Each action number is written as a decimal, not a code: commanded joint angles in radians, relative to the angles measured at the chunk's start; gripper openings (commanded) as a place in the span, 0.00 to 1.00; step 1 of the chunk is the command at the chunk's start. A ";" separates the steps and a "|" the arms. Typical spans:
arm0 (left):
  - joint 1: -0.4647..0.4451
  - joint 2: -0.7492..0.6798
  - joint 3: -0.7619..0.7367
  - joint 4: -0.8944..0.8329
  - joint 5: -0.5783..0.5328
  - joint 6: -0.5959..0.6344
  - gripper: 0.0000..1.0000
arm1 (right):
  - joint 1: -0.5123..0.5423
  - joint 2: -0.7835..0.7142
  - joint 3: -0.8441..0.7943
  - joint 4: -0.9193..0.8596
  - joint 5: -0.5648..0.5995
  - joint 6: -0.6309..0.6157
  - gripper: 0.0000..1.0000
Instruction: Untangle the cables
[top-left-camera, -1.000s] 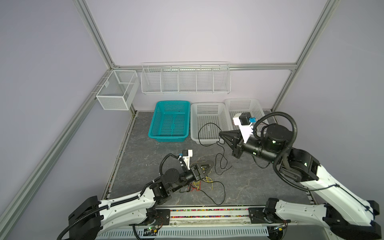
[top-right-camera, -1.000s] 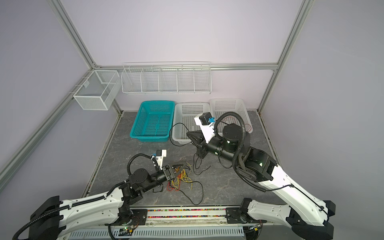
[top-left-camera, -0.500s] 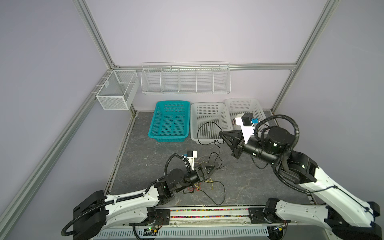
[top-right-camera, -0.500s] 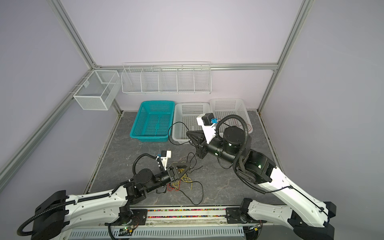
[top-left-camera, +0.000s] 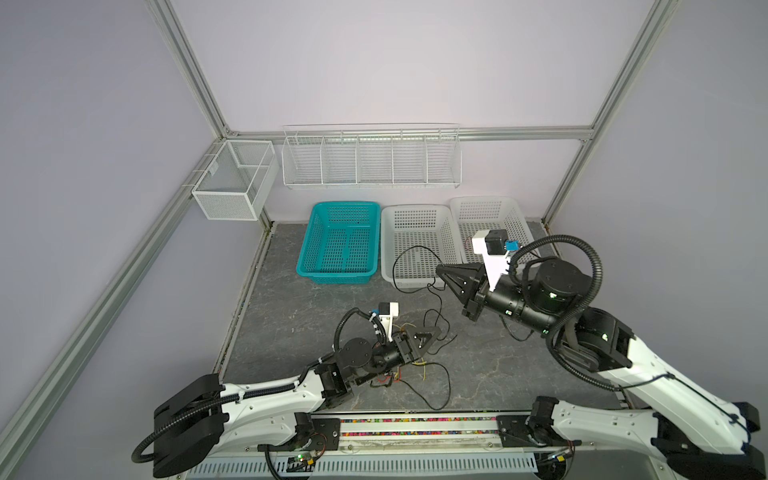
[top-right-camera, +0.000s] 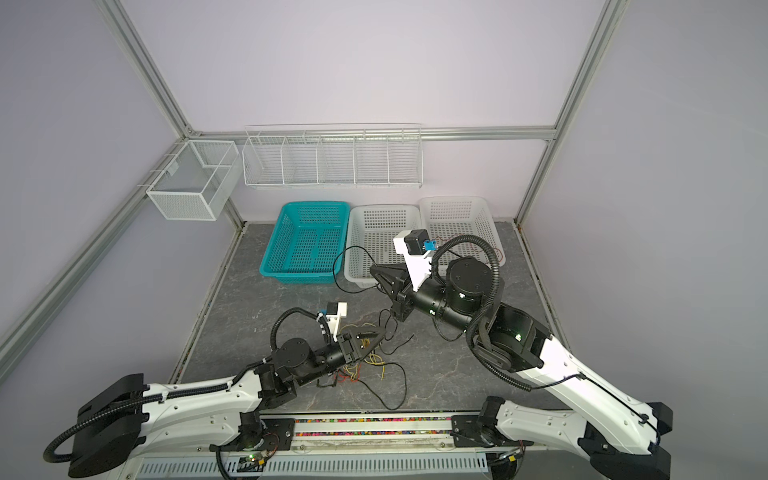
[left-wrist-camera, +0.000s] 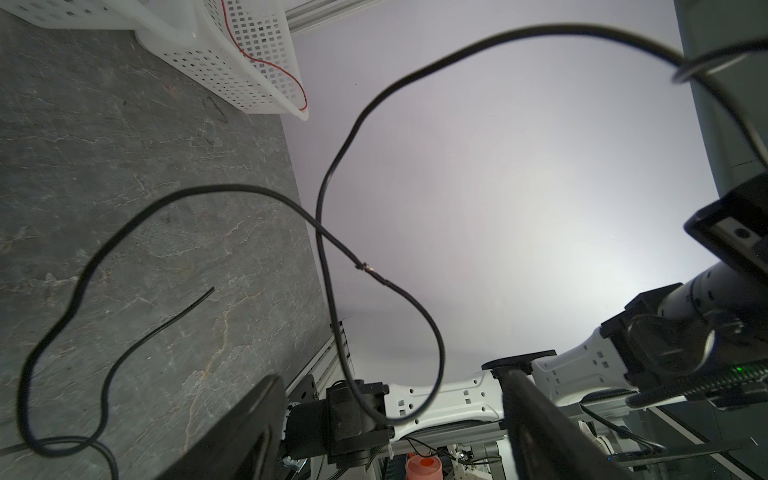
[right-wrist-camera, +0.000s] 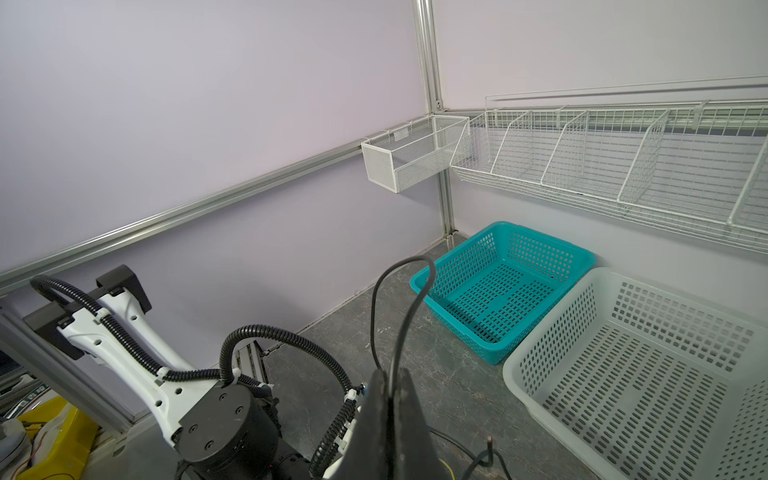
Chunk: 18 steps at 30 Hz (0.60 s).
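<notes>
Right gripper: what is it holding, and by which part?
The right gripper is shut on the black cable, mid-length, where it forms a loop.

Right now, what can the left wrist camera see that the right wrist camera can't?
Only the left wrist view shows the red cable in a white basket, and a loose cable end lying on the table. Only the right wrist view shows the teal basket, the wire shelf, and the right gripper shut on the black cable. Both show that black cable and the grey table.
</notes>
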 joint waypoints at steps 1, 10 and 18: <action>-0.006 0.021 0.036 0.043 0.005 -0.003 0.82 | 0.012 -0.020 -0.021 0.065 0.007 0.017 0.06; -0.007 0.060 0.023 0.104 0.017 -0.011 0.77 | 0.046 -0.023 -0.037 0.081 0.026 0.022 0.06; -0.006 0.052 0.009 0.126 0.033 0.019 0.61 | 0.062 -0.038 -0.047 0.079 0.050 0.017 0.06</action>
